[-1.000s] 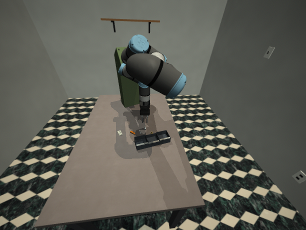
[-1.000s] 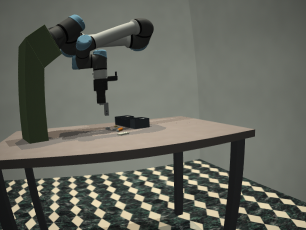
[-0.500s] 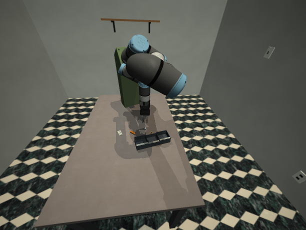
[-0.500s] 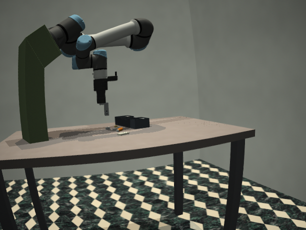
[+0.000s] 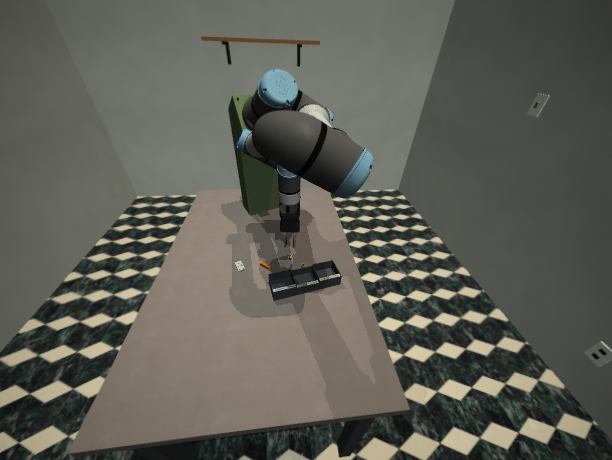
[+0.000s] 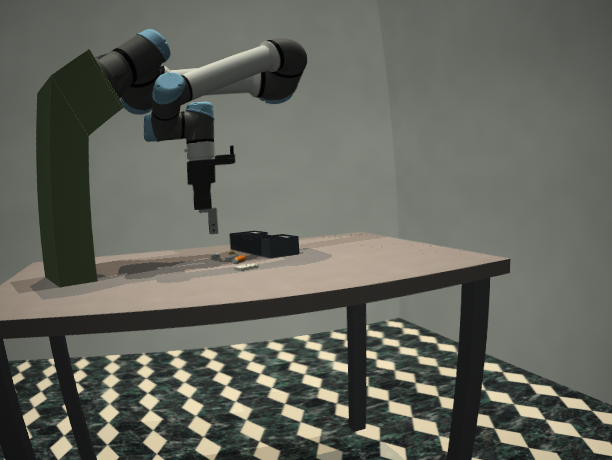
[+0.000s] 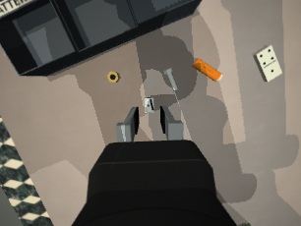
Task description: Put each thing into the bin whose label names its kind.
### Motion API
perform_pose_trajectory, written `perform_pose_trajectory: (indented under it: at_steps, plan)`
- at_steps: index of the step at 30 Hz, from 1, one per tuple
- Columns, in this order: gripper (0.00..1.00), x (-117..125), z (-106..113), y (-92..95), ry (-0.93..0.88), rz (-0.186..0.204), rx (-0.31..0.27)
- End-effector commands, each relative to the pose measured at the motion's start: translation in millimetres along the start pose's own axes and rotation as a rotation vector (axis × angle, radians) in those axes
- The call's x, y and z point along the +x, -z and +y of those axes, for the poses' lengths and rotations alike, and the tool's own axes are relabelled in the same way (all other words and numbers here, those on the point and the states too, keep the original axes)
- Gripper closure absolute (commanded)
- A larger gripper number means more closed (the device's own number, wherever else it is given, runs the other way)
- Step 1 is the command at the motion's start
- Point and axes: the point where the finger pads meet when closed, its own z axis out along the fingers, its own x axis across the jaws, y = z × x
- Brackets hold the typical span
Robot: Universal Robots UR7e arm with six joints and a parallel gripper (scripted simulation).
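Bins [image 7: 74, 27] upper left, brass nut [image 7: 113, 77] just below them. Claw [image 7: 148, 127] hangs high, spread, pinching nothing; a small metal piece [image 7: 150, 104], maybe a sharpener, lies directly beneath on the surface [image 7: 59, 128]. Screw-like pin [image 7: 171, 79], orange cylinder [image 7: 207, 69], domino [image 7: 269, 63] trail right. Open room all round.

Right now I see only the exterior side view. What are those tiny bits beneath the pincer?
Observer: The wrist view shows five: a yellow ring-shaped nut, an orange cylinder, a white dotted domino tile, a thin grey pin and a small silver block.
Operator: Is the pincer holding anything?
Observer: No; from the wrist its fingers stand apart, nothing between them, above the silver block.
Operator: How many bins?
Observer: The top view shows three black compartments in a row.
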Motion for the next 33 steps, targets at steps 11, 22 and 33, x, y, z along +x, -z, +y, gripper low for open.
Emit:
perform_pose_trajectory:
  at_steps: [11, 22, 33]
  plan:
    - [0.38, -0.2, -0.4, -52.0, 0.000, 0.000, 0.001]
    - [0.38, -0.1, -0.5, -57.3, 0.000, 0.000, 0.001]
    - [0.38, -0.1, -0.4, -63.9, 0.000, 0.000, 0.001]
